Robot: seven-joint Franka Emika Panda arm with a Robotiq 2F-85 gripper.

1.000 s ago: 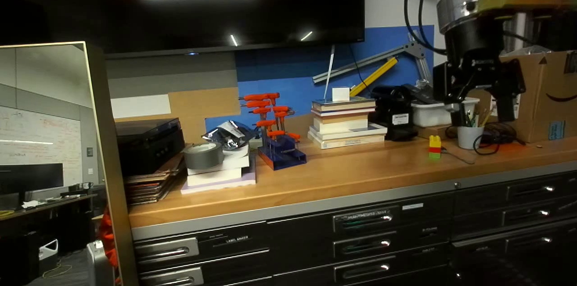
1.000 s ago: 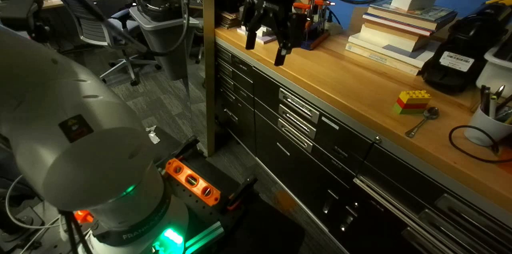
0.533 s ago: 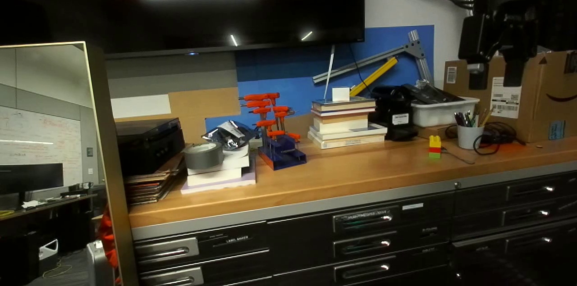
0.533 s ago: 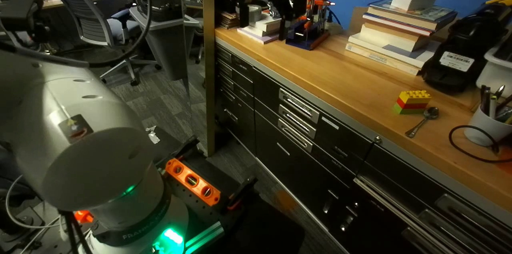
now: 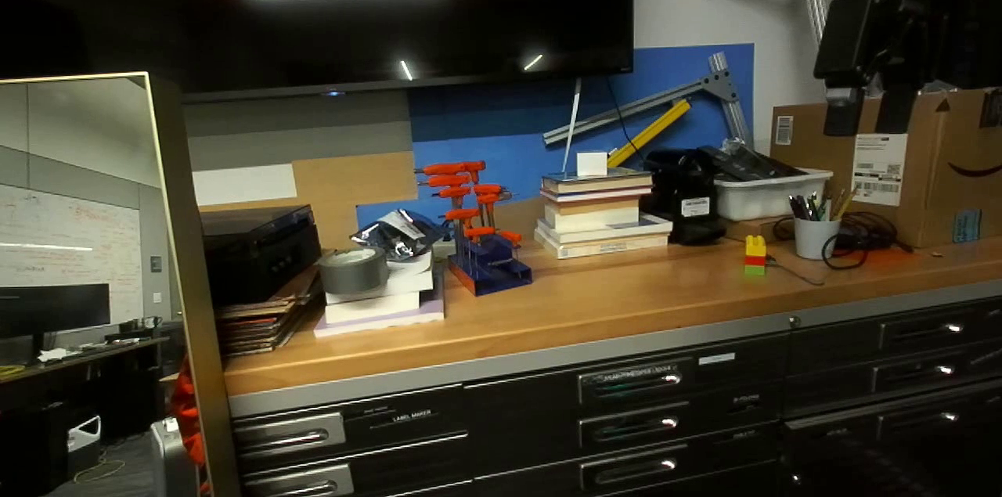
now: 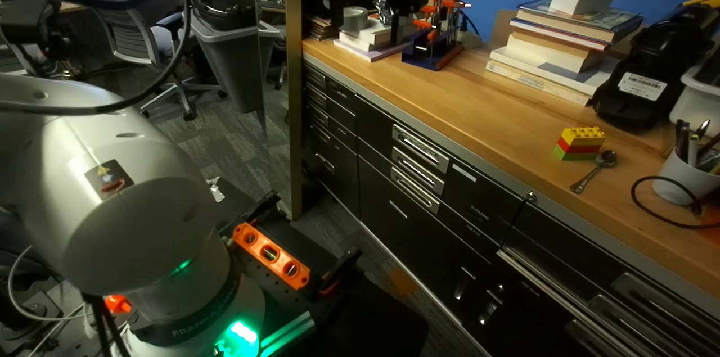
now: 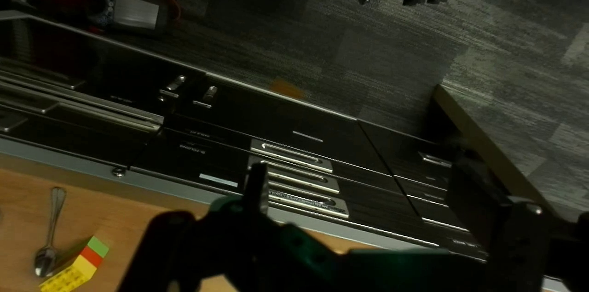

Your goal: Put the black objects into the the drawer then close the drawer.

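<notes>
As the white, rounded robot arm (image 6: 124, 216) stood between eight and nine o'clock of an exterior view, its black metal jaws hung at twelve o'clock of the same view. They were found released: in the wrist view the two sides stood well apart at five o'clock, with the dark metal cabinet (image 7: 285, 119) showing through the gap.

The task's wide, shallow, dark metal drawer (image 6: 562, 296), marked by a pale horizontal strip, was located at four o'clock of that exterior view and at nine o'clock of the wrist view. Whether it was fully closed could not be determined; where the black objects lay could not be told.

On the brown wooden counter (image 6: 478, 98), a yellow, red and green block of plastic bricks (image 6: 582, 144) sat at three o'clock, a silver metal spoon (image 6: 604, 161) just beside it. Red-handled metal hex keys (image 5: 470, 167) stood upright in a blue angular stand (image 5: 501, 275).
</notes>
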